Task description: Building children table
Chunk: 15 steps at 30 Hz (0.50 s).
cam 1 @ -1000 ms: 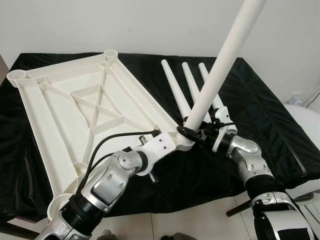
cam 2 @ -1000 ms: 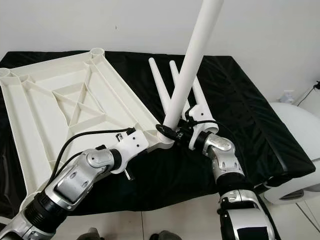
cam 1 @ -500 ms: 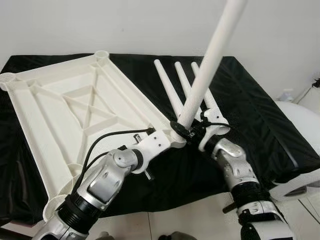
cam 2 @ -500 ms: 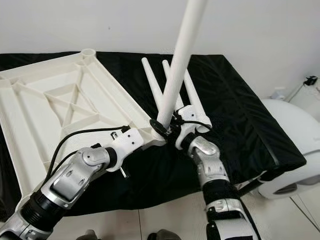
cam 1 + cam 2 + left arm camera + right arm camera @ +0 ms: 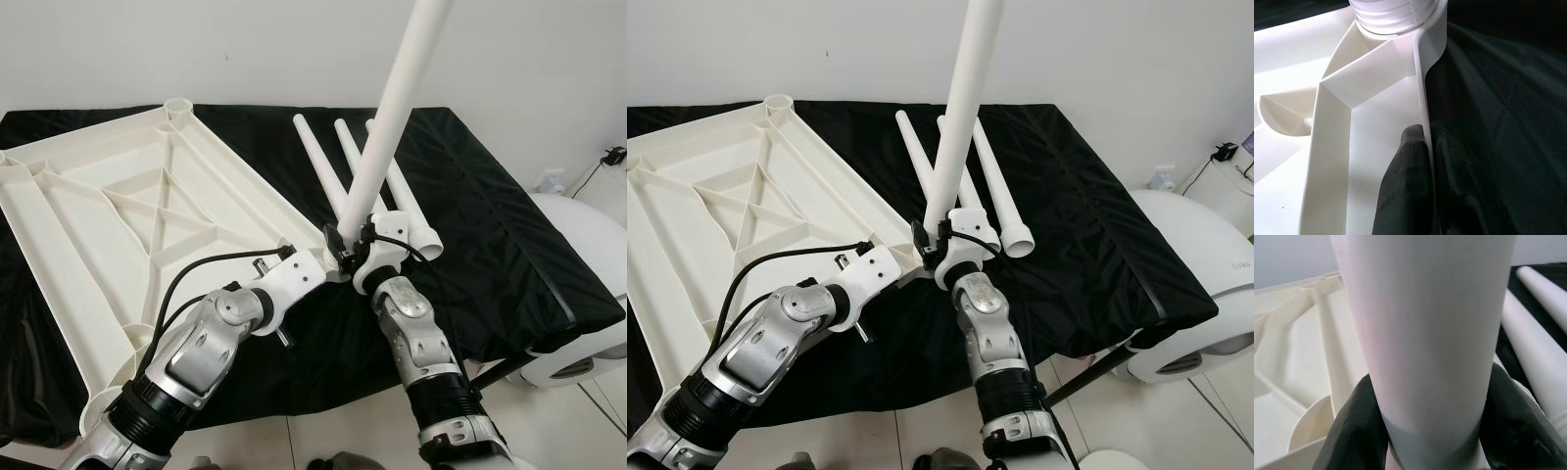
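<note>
The white tabletop (image 5: 147, 215) lies underside up on the black-covered surface (image 5: 490, 225), its ribs and corner sockets facing upward. The left gripper (image 5: 1426, 161) is at the tabletop's near right edge, closed on the thin rim wall: in the left wrist view one black finger (image 5: 1405, 186) presses the inner face of the wall and the other lies against the outer face, over the black cover. Just ahead of this gripper, along the same rim, is the corner socket (image 5: 1396, 19) with a ribbed white tube end seated in it. The right gripper (image 5: 345, 247) is immediately beside the left gripper, at that same corner, and is closed around the lower part of a white table leg (image 5: 397, 108). The right wrist view shows a black finger (image 5: 1359, 426) on each side of the leg, both touching it. The leg rises from the gripper up and away toward the wall, tilted rather than vertical, its lower end at the corner socket. Beyond the right gripper, three more white legs (image 5: 392, 186) lie side by side on the surface, close together and just to the right of the tabletop. A white rounded object (image 5: 588, 294) stands beyond the surface's right edge.
</note>
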Motion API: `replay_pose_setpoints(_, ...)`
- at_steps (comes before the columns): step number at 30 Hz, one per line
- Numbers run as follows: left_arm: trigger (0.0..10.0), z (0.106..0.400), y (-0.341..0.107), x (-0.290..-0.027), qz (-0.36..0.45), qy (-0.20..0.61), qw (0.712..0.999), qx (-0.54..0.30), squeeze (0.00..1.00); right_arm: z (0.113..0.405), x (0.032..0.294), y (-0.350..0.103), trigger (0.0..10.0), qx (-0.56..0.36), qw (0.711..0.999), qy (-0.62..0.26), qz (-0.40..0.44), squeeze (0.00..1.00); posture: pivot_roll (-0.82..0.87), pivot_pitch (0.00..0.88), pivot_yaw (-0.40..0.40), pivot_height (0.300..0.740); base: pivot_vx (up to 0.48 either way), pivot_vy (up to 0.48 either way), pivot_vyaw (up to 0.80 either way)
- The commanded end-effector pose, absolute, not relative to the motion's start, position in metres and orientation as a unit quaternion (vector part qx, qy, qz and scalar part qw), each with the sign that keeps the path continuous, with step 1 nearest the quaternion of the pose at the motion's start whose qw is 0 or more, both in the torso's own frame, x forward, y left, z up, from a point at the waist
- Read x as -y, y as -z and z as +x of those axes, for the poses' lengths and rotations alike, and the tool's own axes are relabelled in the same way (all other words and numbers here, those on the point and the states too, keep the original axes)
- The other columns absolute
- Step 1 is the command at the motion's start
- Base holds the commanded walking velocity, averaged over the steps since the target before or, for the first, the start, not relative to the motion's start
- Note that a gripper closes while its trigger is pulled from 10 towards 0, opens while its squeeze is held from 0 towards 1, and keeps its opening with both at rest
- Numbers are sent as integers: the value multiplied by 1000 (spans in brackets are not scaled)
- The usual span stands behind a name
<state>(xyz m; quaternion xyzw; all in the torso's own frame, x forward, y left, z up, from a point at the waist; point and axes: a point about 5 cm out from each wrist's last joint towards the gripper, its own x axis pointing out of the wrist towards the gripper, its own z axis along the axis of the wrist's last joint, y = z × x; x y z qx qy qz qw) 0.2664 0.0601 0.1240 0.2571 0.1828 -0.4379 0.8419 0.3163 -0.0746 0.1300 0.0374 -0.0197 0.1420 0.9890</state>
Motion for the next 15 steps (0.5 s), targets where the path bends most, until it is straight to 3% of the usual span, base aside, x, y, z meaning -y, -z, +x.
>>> replay_pose_setpoints(1, 10000, 245, -114, -32, 232, 520, 801, -187, 0, 316, 60, -139, 10000, 29, 986, -159, 39, 0, 21, 0, -96, 740, 0, 0, 0)
replay_pose_setpoints(11, 10000, 245, -114, -32, 233, 519, 801, -187, 0, 317, 70, -139, 10000, 27, 990, -132, 34, 0, 21, 0, -95, 740, 0, 0, 0)
replay_pose_setpoints(12, 10000, 245, -114, -32, 233, 519, 801, -187, 0, 317, 75, -138, 10000, 26, 990, -131, 36, 1000, 21, 0, -96, 740, 0, 0, 0)
replay_pose_setpoints(15, 10000, 245, -114, -32, 233, 519, 801, -187, 0, 317, 80, -137, 10000, 25, 990, -130, 38, 1000, 21, 0, -96, 740, 0, 0, 0)
